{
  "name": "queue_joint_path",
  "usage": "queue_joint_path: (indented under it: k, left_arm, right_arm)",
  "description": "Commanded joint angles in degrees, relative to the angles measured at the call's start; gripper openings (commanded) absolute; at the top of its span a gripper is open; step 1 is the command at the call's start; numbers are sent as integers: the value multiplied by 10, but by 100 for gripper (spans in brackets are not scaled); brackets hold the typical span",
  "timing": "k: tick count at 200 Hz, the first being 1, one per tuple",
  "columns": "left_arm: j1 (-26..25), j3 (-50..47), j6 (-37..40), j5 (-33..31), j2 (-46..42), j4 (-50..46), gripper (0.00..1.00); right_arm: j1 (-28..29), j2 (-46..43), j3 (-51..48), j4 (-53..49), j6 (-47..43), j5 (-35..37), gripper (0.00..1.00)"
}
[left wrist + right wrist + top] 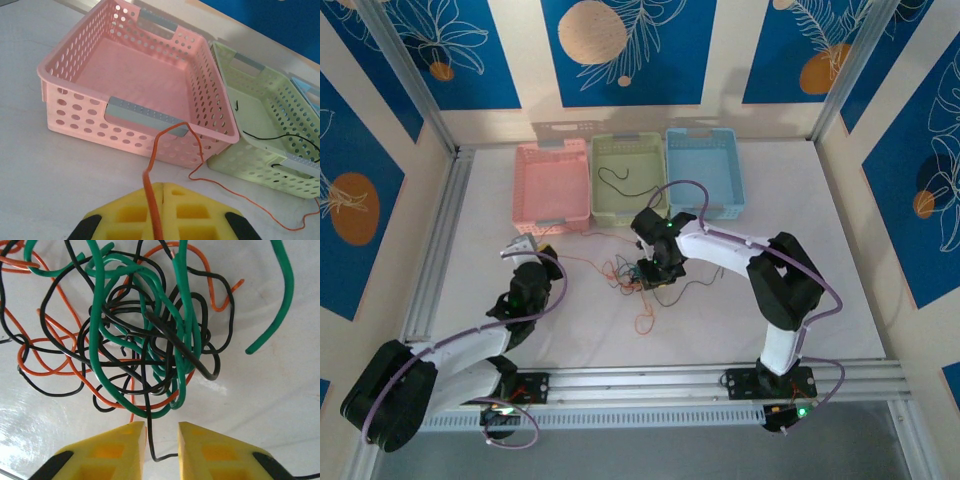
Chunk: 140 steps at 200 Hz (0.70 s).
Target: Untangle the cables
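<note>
From above and behind the arms, you see the whole table [820,300]. Your left wrist view faces the far pink basket [75,107] closely. Your right wrist view looks down close on the cables [165,332]. The overhead view shares both.

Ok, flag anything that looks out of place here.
The cables form a knotted black, orange and green clump on the table. One black cable lies alone in the green basket.

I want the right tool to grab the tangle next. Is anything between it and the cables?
Nothing visible: the right tool hangs at the edge of the cables, with one black strand lying between its open fingers.
</note>
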Motion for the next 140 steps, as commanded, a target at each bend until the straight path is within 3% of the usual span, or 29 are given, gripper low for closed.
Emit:
queue_joint_path:
  k: [1, 33, 68, 140]
  left_arm:
    - [7, 14, 7, 3, 3, 1, 0]
    - [7, 14, 7, 2, 3, 2, 0]
    - [7, 15, 7, -2, 6, -1, 0]
    - [7, 11, 2, -11, -3, -3, 0]
  right_arm:
    - [5, 6, 13, -17, -4, -1, 17]
    - [2, -9, 7, -20, -1, 15, 3]
    - [-27, -58, -9, -15, 18, 58, 0]
    - [-214, -252, -132, 37, 102, 94, 0]
